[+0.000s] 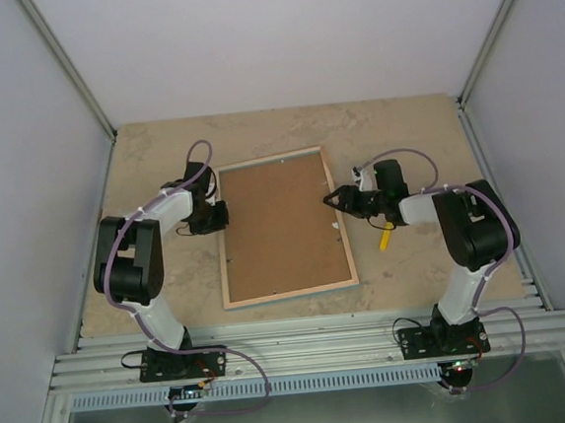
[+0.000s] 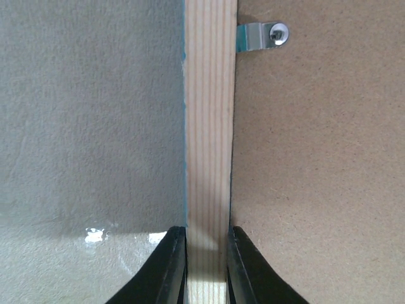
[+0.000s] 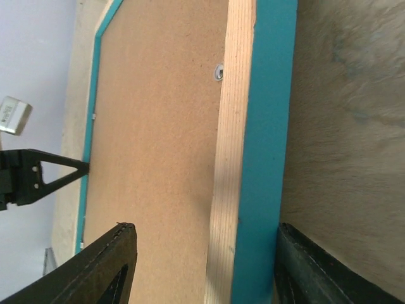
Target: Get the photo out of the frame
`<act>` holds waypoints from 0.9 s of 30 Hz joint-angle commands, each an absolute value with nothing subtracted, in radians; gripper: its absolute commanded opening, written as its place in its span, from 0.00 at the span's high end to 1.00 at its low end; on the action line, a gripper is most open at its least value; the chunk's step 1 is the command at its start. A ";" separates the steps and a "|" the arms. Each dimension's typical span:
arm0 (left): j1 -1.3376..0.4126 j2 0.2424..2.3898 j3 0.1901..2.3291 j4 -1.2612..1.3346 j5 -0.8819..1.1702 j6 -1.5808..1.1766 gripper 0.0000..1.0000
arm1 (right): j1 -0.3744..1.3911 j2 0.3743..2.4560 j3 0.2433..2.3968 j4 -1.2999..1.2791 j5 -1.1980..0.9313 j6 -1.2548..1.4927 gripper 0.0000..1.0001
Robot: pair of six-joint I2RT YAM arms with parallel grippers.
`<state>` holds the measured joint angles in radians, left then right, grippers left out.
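- Turquoise-edged frame [image 1: 284,226] lies face down at the centre of the table [image 1: 158,143], brown backing board up; the photo is hidden from view
- Left fingers [image 2: 166,269] clamp the bare wooden rail on the frame's 10 o'clock side, with a metal clip [image 2: 256,37] further along that rail
- Right fingers [image 3: 104,272] stand apart, straddling the rail at 2 o'clock without pressing it

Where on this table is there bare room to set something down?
Bare table: the far strip between the frame and the back wall, and the thin near strip between the frame and the metal rails. Crowded at both sides: left gripper clamps its left edge, right gripper straddles its right edge.
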<state>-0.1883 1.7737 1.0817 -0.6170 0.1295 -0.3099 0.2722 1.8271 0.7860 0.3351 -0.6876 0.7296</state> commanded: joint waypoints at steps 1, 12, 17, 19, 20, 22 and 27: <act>-0.184 1.783 1.093 -0.637 0.089 -0.320 0.90 | 0.277 1.770 0.823 0.261 -0.634 0.631 0.41; -0.184 1.758 1.091 -0.636 0.102 -0.316 0.88 | 0.273 1.716 0.844 0.103 -0.502 0.505 0.32; -0.184 1.711 1.092 -0.638 0.090 -0.319 0.74 | 0.273 1.631 0.864 0.010 -0.414 0.445 0.27; -0.184 1.676 1.091 -0.636 0.075 -0.322 0.67 | 0.273 1.601 0.867 -0.048 -0.381 0.426 0.26; -0.184 1.657 1.091 -0.635 0.069 -0.324 0.63 | 0.273 1.584 0.864 -0.066 -0.364 0.418 0.24; -0.184 1.612 1.088 -0.631 0.059 -0.326 0.59 | 0.272 1.551 0.859 -0.103 -0.322 0.404 0.22; -0.184 1.464 1.075 -0.608 0.040 -0.325 0.37 | 0.270 1.468 0.855 -0.218 -0.175 0.377 0.16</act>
<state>-0.1867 1.5703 1.0813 -0.6266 0.0681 -0.3229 0.2760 1.5288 0.8490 -0.0895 -0.3286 0.4244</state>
